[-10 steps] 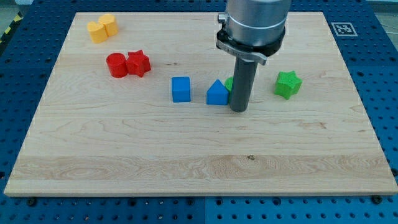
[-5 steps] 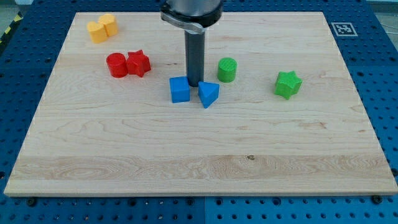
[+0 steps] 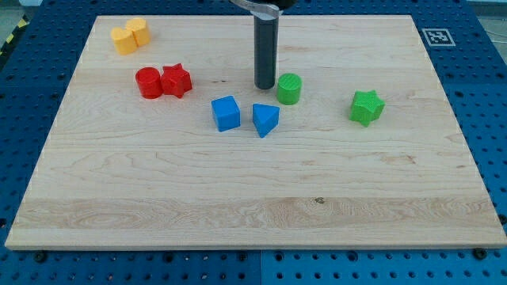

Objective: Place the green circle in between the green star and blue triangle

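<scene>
Toward the worktop [image 3: 238, 206] top edge, my tip [image 3: 264, 85] sits just left of the green circle [image 3: 289, 88]. I have no jaws, so nothing is held. Blue triangle [image 3: 265, 119] lies nearer the bottom edge, green star [image 3: 367, 107] toward the right edge.

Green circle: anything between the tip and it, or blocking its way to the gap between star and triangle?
Nothing visible. My tip sits just to the view's left of the green circle, with no block between them. The board between the blue triangle and green star holds no other block; the blue cube lies left of the triangle.
</scene>
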Available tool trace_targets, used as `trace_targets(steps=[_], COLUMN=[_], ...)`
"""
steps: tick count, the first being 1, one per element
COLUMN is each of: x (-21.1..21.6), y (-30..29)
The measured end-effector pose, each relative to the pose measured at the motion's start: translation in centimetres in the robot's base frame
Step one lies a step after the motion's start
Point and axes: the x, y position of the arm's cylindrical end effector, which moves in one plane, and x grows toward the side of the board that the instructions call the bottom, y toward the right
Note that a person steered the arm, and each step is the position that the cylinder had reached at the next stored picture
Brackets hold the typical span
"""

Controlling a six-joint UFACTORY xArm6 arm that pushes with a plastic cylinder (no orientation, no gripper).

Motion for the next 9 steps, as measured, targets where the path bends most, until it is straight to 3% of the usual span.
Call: trace_targets(steps=[2,5,9], x=[0.5,-5.1,0.3], y=[1.2,2.2,2.3])
